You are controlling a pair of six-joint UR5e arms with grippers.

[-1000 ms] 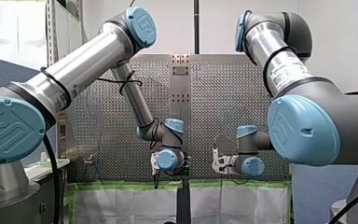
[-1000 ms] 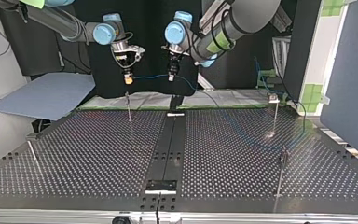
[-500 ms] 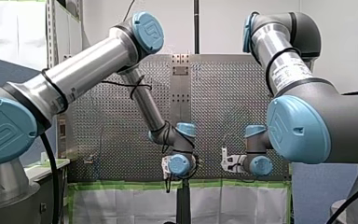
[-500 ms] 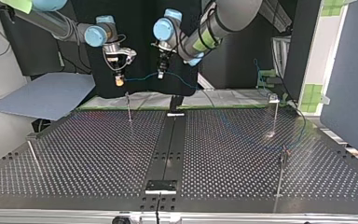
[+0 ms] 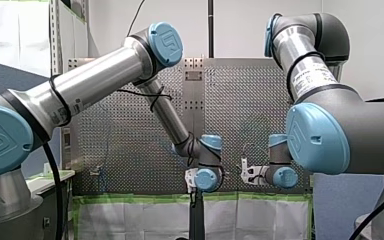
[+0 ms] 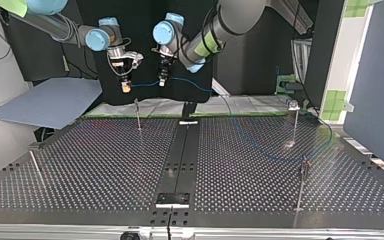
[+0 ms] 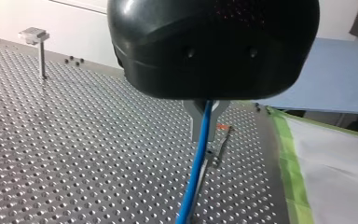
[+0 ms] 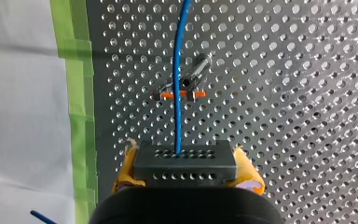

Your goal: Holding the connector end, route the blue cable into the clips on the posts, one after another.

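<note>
Right gripper (image 8: 186, 170): yellow pads clamp the connector (image 8: 185, 158). From it the cable (image 8: 177, 70) runs above a post's orange clip (image 8: 181, 94), unseated. Beyond, left gripper (image 7: 205, 119): metal fingers pinch the cable. Step: lining up; next, probably lower both evenly.

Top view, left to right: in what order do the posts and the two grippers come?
First the post near the left edge → my right gripper → thin post at the far edge → my left gripper → far right post with the square top. The near right post overlaps that one, so I leave it out.
</note>
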